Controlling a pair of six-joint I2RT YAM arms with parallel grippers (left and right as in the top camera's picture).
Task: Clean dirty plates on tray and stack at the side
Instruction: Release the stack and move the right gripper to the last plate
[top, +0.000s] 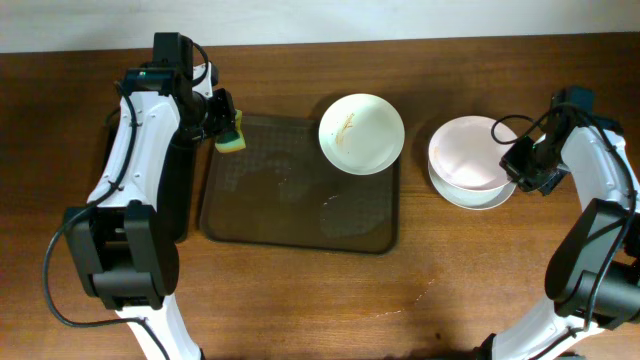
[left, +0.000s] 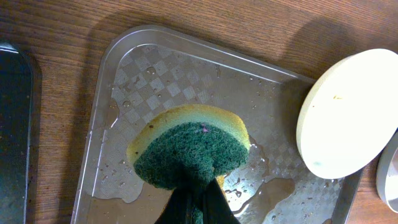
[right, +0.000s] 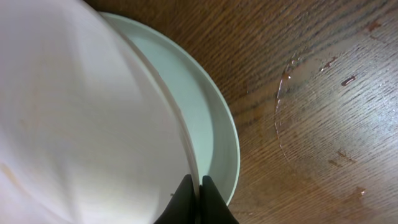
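Stacking seems in hand: the right end effector pinches a round white plate by its rim atop another white plate on the wooden table, so next the left end effector, clamping a yellow-green sponge, must reach the brown-streaked plate on the brown rectangular tray.

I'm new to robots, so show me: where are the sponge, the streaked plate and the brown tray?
sponge (left: 189, 149), left wrist view, green scrubbing face.
streaked plate (top: 361, 133), overhead view, its middle.
brown tray (top: 260, 190), overhead view, bare wet floor.

Noted right gripper pinching upper plate at its rim. Noted second plate underneath, on wooden table bearing water streaks.
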